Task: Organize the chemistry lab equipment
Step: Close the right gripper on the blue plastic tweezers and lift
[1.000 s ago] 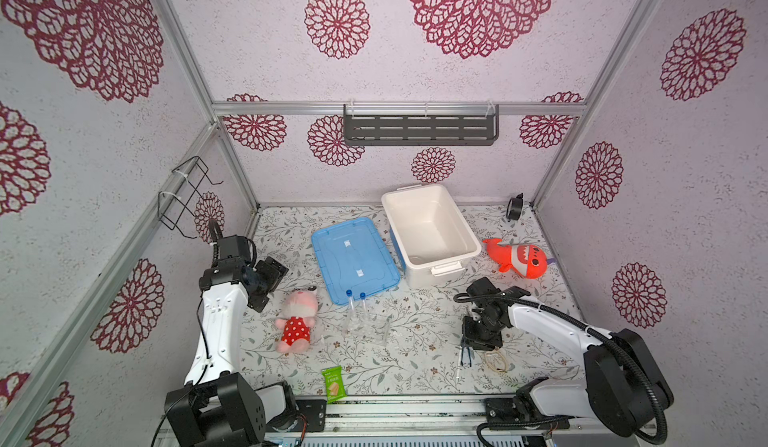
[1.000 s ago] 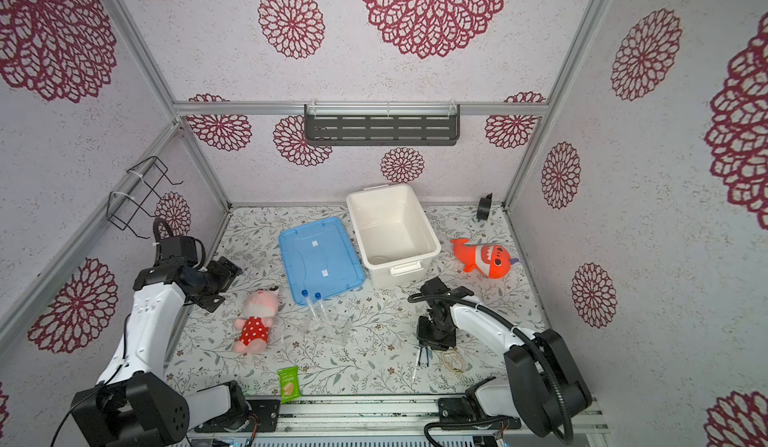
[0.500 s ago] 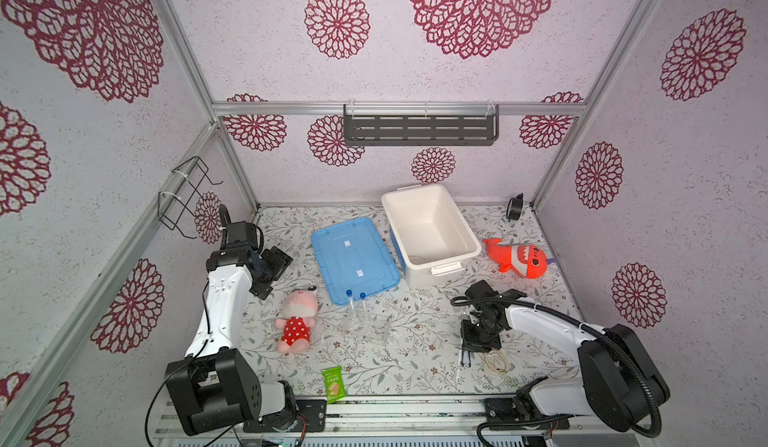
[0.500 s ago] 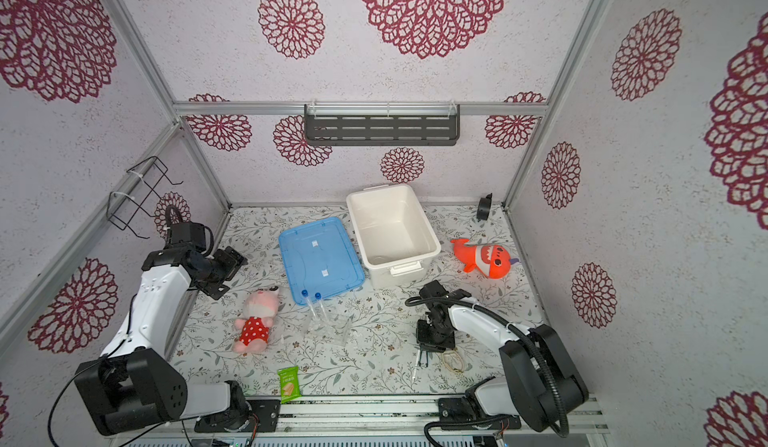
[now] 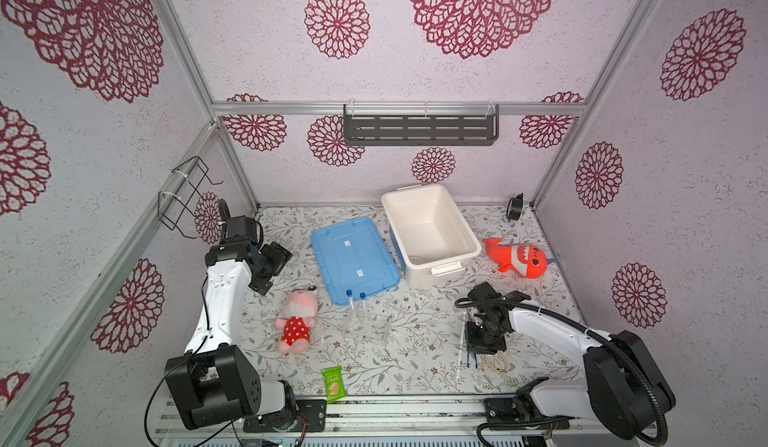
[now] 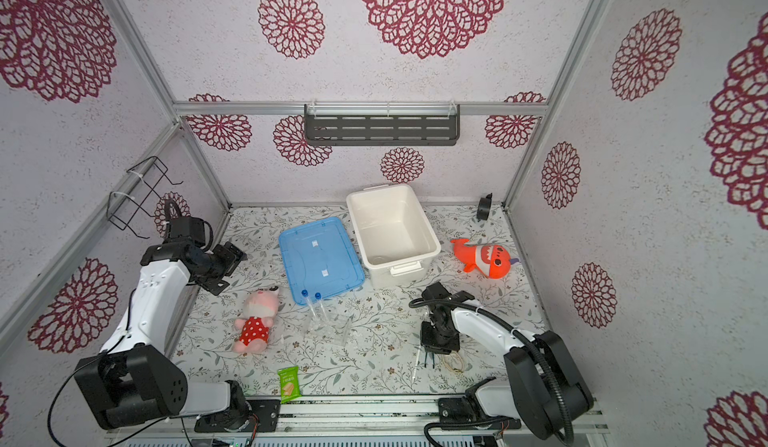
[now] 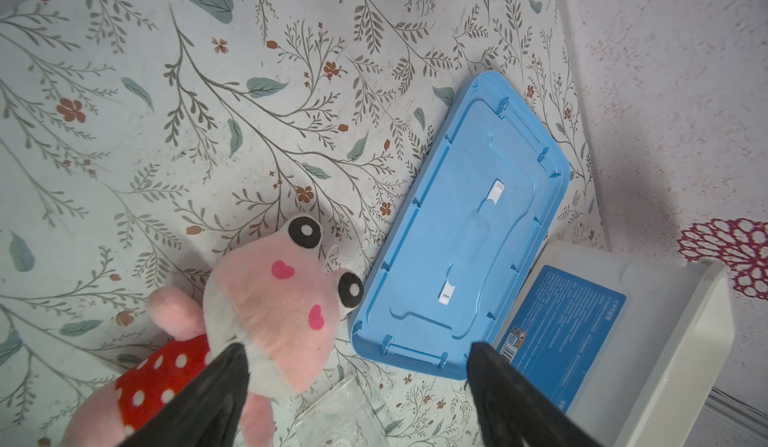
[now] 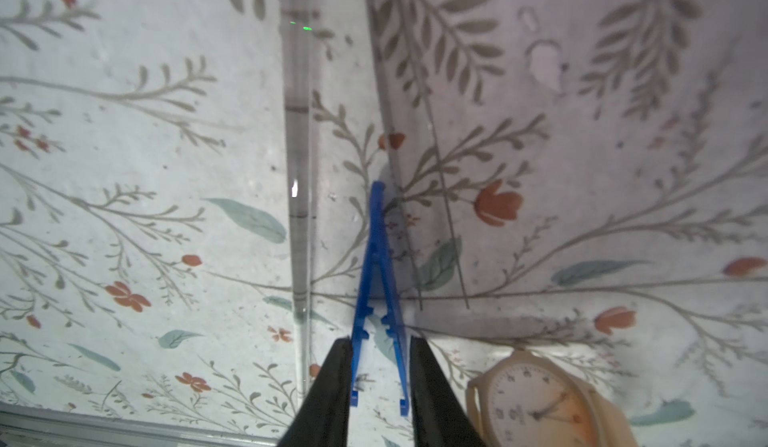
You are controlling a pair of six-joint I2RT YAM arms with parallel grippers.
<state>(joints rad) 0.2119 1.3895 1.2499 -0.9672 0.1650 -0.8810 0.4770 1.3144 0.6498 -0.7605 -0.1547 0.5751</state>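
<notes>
Dark blue tweezers (image 8: 380, 266) lie on the floral table near the front edge, seen small in both top views (image 5: 472, 359) (image 6: 428, 359). My right gripper (image 8: 380, 345) (image 5: 484, 341) is low over them, its two black fingers open on either side of the spread legs. A clear rod (image 8: 300, 216) (image 5: 460, 353) lies alongside, and thin rods (image 8: 432, 216) cross behind. Two blue-capped tubes (image 5: 358, 304) and clear glass beakers (image 5: 372, 326) (image 7: 336, 416) sit mid-table. My left gripper (image 7: 357, 349) (image 5: 272, 268) hangs open and empty at the far left.
A white bin (image 5: 467, 226) stands open at the back with its blue lid (image 5: 353, 258) flat beside it. A pink plush (image 5: 297, 320), an orange shark plush (image 5: 519, 260) and a green packet (image 5: 333, 382) lie about. A wristwatch (image 8: 540, 403) rests beside my right fingers.
My left arm has swung back toward the rear left wall, gripper still open. My right gripper has stayed low over the blue tweezers, shifting only slightly.
</notes>
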